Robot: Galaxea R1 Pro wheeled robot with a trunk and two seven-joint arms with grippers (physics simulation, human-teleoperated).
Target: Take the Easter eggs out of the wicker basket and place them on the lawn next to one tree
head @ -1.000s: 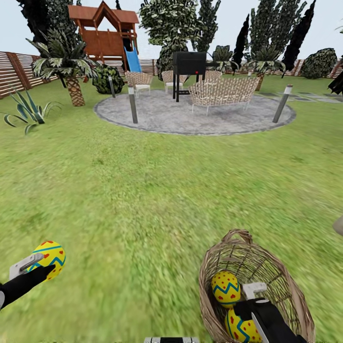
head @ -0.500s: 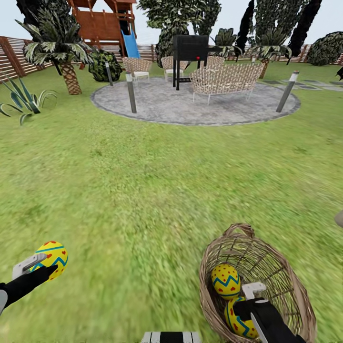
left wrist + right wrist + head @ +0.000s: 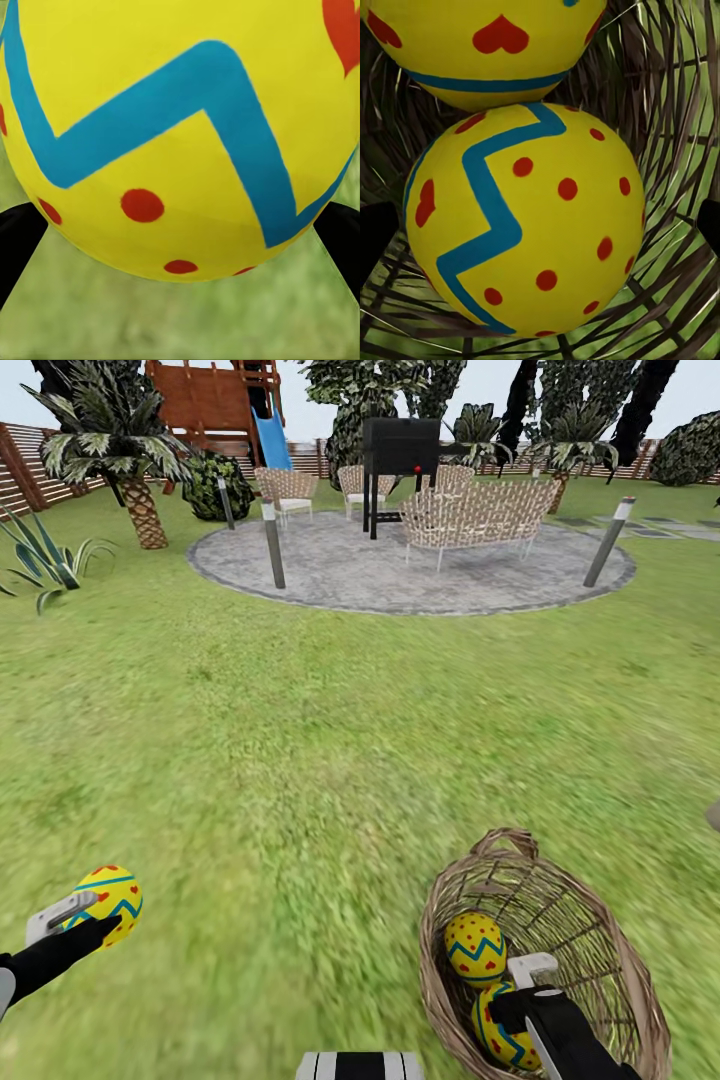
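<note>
At five o'clock, right gripper [image 3: 522, 985] straddles a yellow zigzag-banded egg [image 3: 525, 225] inside the brown wicker basket [image 3: 600, 950], grip unclear, so centre before lifting; left gripper [image 3: 85, 920] holds another egg [image 3: 180, 135].

Two Easter eggs [image 3: 475, 948] touching in tilted wicker basket [image 3: 590, 920], third [image 3: 108, 895] lifted over lawn [image 3: 330, 740]

No text, label, brand, number or sign can be read on anything here. The only markings are painted patterns: the Easter eggs [image 3: 474, 948] carry blue zigzag bands, red dots and red heart shapes on yellow, seen close in both wrist views, and none of these form letters or digits. The black grill [image 3: 400, 445] shows one small red spot, too small to read.
</note>
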